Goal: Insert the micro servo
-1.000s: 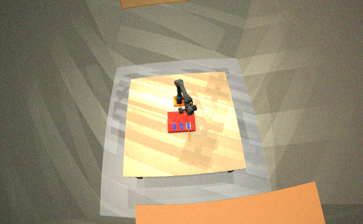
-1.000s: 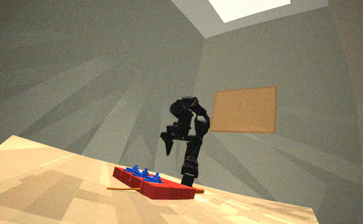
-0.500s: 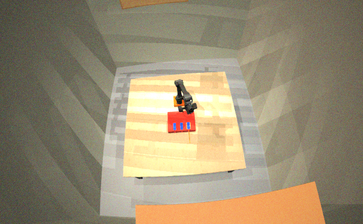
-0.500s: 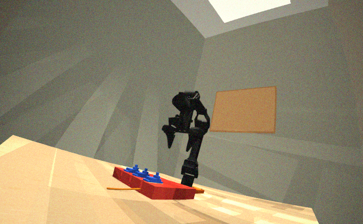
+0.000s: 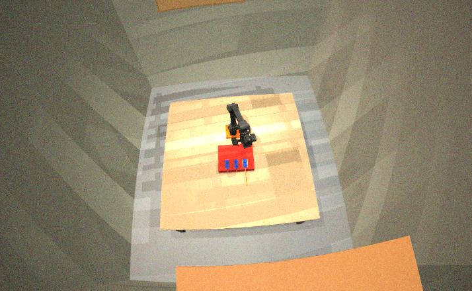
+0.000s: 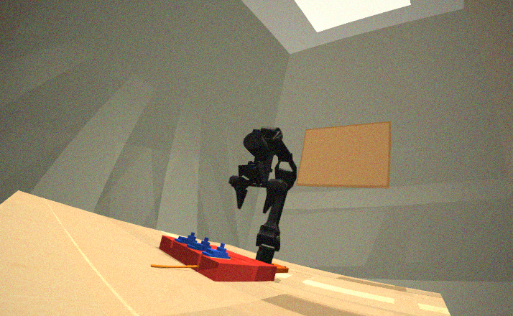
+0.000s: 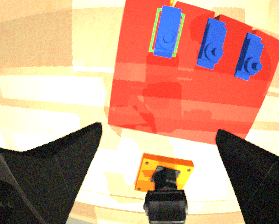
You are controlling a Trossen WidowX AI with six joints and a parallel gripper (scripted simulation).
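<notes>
The blue micro servo (image 5: 244, 163) (image 6: 216, 252) (image 7: 169, 31) sits in the green-marked pocket of the red deck (image 5: 227, 151) (image 6: 242, 271) (image 7: 127, 90). Its output shaft points up and its body looks level with the two others. Its orange cable (image 5: 246, 177) (image 6: 174, 266) runs out over the deck's edge above the table; the notch itself is too small to judge. My gripper (image 6: 252, 210) (image 7: 160, 131) is wide open and empty, high above the deck and back toward the arm's base, well away from the servo.
Two more blue servos (image 5: 227, 164) (image 5: 236, 163) (image 7: 212, 44) (image 7: 250, 57) stand in a row beside it on the deck. The arm's orange base plate (image 5: 227, 134) (image 7: 144, 172) lies behind the deck on the wooden table (image 5: 194, 202).
</notes>
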